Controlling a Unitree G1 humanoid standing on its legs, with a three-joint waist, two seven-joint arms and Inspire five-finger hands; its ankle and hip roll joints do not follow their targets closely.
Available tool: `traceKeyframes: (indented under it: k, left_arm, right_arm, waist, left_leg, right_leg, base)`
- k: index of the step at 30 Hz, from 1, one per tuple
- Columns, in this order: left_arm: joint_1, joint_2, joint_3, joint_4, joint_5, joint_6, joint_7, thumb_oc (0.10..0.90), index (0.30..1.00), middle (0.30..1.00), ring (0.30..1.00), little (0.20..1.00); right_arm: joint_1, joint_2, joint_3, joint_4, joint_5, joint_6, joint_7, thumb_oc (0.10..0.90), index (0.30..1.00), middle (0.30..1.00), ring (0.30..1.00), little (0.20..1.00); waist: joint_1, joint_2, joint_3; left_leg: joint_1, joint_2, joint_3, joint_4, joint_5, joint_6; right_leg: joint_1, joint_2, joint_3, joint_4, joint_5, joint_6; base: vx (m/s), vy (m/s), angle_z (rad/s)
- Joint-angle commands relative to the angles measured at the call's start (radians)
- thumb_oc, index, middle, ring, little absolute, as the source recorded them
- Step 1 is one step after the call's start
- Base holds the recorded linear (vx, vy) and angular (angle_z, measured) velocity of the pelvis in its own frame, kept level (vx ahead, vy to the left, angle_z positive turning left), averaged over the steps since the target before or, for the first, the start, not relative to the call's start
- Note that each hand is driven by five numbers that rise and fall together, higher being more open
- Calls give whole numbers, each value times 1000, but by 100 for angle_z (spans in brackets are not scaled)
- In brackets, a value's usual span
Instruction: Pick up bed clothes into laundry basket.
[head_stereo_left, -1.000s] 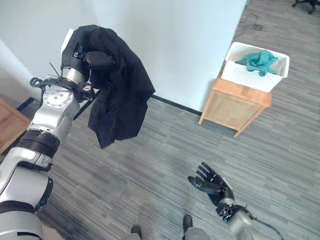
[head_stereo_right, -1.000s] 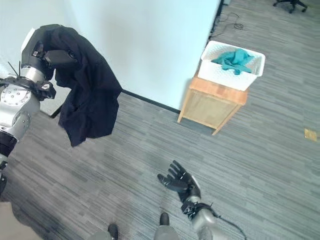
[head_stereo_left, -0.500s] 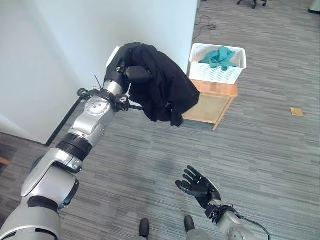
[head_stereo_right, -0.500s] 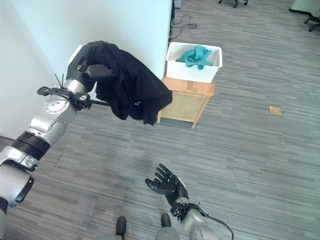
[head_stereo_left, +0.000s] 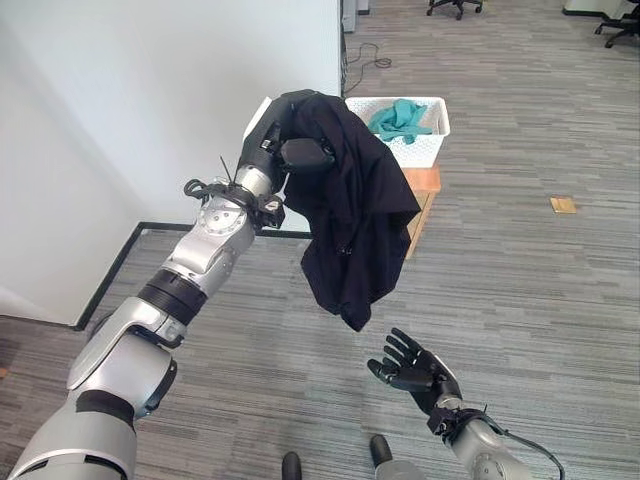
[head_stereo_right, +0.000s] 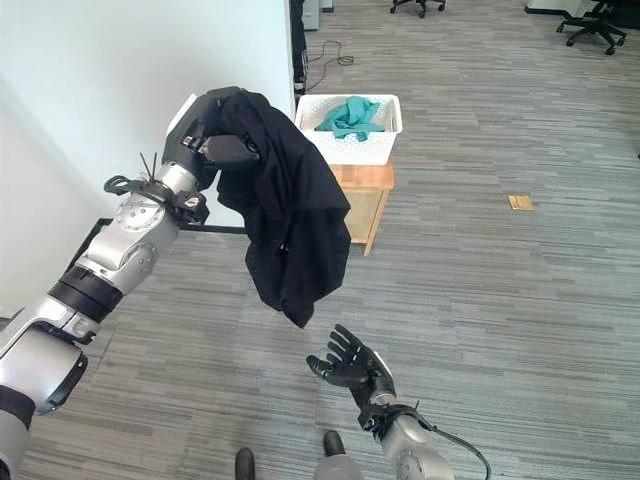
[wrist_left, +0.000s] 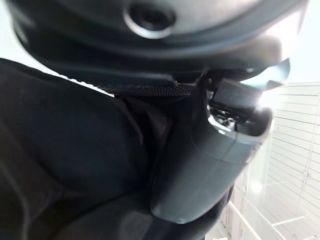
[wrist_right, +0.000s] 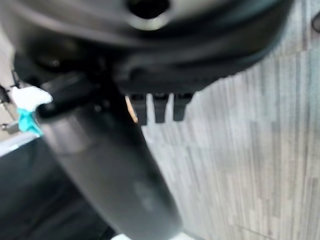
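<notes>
The left hand (head_stereo_left: 300, 152) is raised, its fingers curled round a black garment (head_stereo_left: 355, 225) that drapes over the hand and hangs down free of the floor. In the left wrist view the thumb (wrist_left: 200, 165) presses into the dark cloth. The white laundry basket (head_stereo_left: 428, 148) stands on a small wooden cabinet (head_stereo_left: 422, 195) beside the corner of the white wall (head_stereo_left: 150, 100), just behind the garment; a teal cloth (head_stereo_left: 398, 118) lies inside it. The right hand (head_stereo_left: 412, 368) is held low above the grey carpeted floor (head_stereo_left: 540, 300), palm facing inward, fingers spread wide and holding nothing.
</notes>
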Motion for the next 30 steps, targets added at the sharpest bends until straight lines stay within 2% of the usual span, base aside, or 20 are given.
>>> traceKeyframes:
  k: [1, 9, 13, 14, 15, 16, 17, 18, 19, 20, 22, 24, 25, 27, 28, 30]
  left_arm:
    - [-149, -10, 83, 12, -2, -105, 6, 400, 300, 300, 300, 300]
    - [-131, -73, 91, 26, -33, -100, -7, 400, 300, 300, 300, 300]
    - [-144, -87, 86, 35, -41, -103, -3, 400, 300, 300, 300, 300]
    - [-145, -89, 87, 34, -43, -105, -1, 400, 300, 300, 300, 300]
    - [-142, -89, 92, 35, -44, -107, 4, 400, 300, 300, 300, 300]
    - [-122, -74, 105, 14, -45, -106, 2, 400, 300, 300, 300, 300]
    - [-112, -57, 109, 2, -43, -97, -9, 400, 300, 300, 300, 300]
    - [-111, -56, 110, 2, -43, -96, -9, 400, 300, 300, 300, 300]
    - [-108, -54, 113, 6, -47, -94, -13, 400, 300, 300, 300, 300]
    - [-114, -44, 108, 15, -48, -90, -19, 400, 300, 300, 300, 300]
    - [-140, -43, 96, 26, -50, -95, -21, 400, 300, 300, 300, 300]
    - [-141, -45, 89, 24, -57, -100, -32, 400, 300, 300, 300, 300]
    - [-143, -53, 91, 23, -57, -107, -33, 400, 300, 300, 300, 300]
    - [-132, -50, 91, 5, -52, -107, -40, 400, 300, 300, 300, 300]
    - [-103, -32, 96, -21, -36, -115, -44, 400, 300, 300, 300, 300]
    - [-77, -26, 104, -37, -29, -114, -46, 400, 300, 300, 300, 300]
  right_arm:
    - [22, -10, 10, -122, -9, -65, 25, 800, 900, 900, 900, 900]
    - [-35, -5, 13, -120, 17, -77, -1, 800, 900, 900, 900, 900]
    - [-59, -1, -6, -119, 27, -89, -14, 800, 900, 900, 900, 900]
    - [-68, 3, -12, -120, 30, -93, -20, 800, 900, 900, 900, 900]
    - [-72, 8, -13, -123, 30, -98, -26, 800, 900, 900, 900, 900]
    - [-80, 15, -13, -132, 30, -100, -37, 800, 900, 900, 900, 900]
    - [-82, 21, -11, -131, 33, -99, -43, 800, 900, 900, 900, 900]
    - [-83, 20, -11, -132, 33, -99, -43, 800, 900, 900, 900, 900]
    - [-80, 23, -15, -120, 44, -98, -44, 800, 900, 900, 900, 900]
    - [-73, 24, -23, -120, 49, -96, -44, 800, 900, 900, 900, 900]
    - [-68, 18, -33, -119, 53, -100, -44, 800, 900, 900, 900, 900]
    - [-52, 19, -46, -120, 56, -98, -44, 800, 900, 900, 900, 900]
    - [-45, 24, -52, -121, 65, -101, -42, 800, 900, 900, 900, 900]
    - [-36, 23, -56, -122, 59, -98, -44, 800, 900, 900, 900, 900]
    - [-30, 24, -56, -121, 47, -94, -40, 800, 900, 900, 900, 900]
    - [-28, 16, -52, -119, 40, -88, -39, 800, 900, 900, 900, 900]
  waist:
    - [14, -13, -94]
    - [16, -29, -73]
    - [15, -29, -59]
    - [10, -25, -46]
    - [7, -26, -30]
    - [-9, -10, 19]
    - [-22, 13, 45]
    - [-23, 10, 46]
    - [-36, 7, 48]
    - [-61, 5, 43]
    - [-99, -1, 32]
    - [-134, 6, 27]
    - [-146, 1, 19]
    - [-152, 7, 19]
    - [-155, 7, -1]
    - [-159, 14, -9]
  left_leg:
    - [15, -21, -26, 6, -96, 4]
    - [19, -18, 3, 30, -114, 7]
    - [14, -20, 18, 54, -134, 21]
    - [16, -15, 25, 57, -137, 28]
    - [18, -20, 33, 65, -141, 39]
    - [66, -6, 62, 57, -153, 51]
    - [110, 10, 69, 54, -166, 56]
    - [114, 7, 70, 52, -168, 56]
    - [141, 12, 70, 48, -183, 52]
    - [178, 18, 59, 43, -210, 35]
    - [221, 24, 33, 34, -242, 8]
    - [268, 50, 8, 34, -279, -21]
    - [284, 61, -5, 39, -297, -38]
    - [307, 81, -9, 45, -315, -50]
    - [357, 102, -14, 51, -343, -71]
    - [374, 115, -19, 63, -348, -80]
  right_leg:
    - [19, -5, -41, 59, -128, 60]
    - [22, -12, -46, 55, -123, 68]
    - [-30, -17, -38, 171, -137, 86]
    - [-80, -18, -31, 262, -128, 103]
    - [-125, -21, -22, 383, -72, 132]
    - [-243, -26, -40, 600, 35, 148]
    - [-338, -34, -80, 720, 73, 148]
    - [-340, -37, -78, 731, 65, 148]
    - [-371, -47, -87, 703, 68, 148]
    - [-413, -86, -104, 587, 63, 145]
    - [-437, -118, -109, 415, 51, 147]
    - [-412, -128, -128, 221, 53, 148]
    - [-411, -147, -105, 145, 66, 148]
    - [-406, -159, -133, 79, 97, 148]
    - [-425, -177, -184, 29, 125, 148]
    - [-417, -175, -210, 38, 131, 148]
  base:
    - [0, 0, 0]
    - [19, 12, -1]
    - [7, 73, -16]
    - [-33, 89, -30]
    - [-32, 209, -22]
    - [106, 297, -63]
    - [121, 241, -89]
    - [260, 119, -79]
    - [413, -42, -31]
    - [556, -72, 9]
    - [549, -160, 0]
    - [514, -215, -3]
    - [333, -154, 24]
    - [413, -245, 51]
    - [649, -394, 45]
    - [482, -294, 31]
